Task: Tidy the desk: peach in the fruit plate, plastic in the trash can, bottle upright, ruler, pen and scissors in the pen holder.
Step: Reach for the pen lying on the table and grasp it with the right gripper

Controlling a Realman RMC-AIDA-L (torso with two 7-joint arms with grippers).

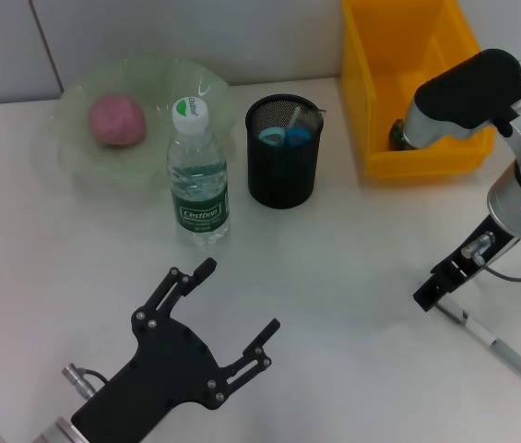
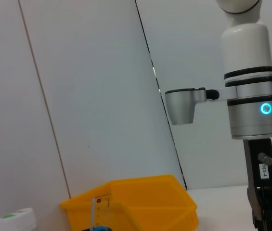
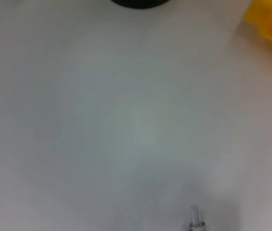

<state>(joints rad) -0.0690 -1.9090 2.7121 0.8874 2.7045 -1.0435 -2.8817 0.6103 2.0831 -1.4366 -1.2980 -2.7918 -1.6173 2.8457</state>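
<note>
The pink peach lies in the pale green fruit plate at the back left. In front of the plate the bottle stands upright. The black mesh pen holder holds the blue-handled scissors and the clear ruler. At the right, the pen lies flat on the table. My right gripper is low over the pen's far end. My left gripper hovers open and empty at the front left. A small dark thing lies in the yellow trash can; whether it is the plastic is unclear.
The yellow trash can stands at the back right against the grey wall, with my right arm's wrist camera over its front edge. The white table runs bare between the two grippers.
</note>
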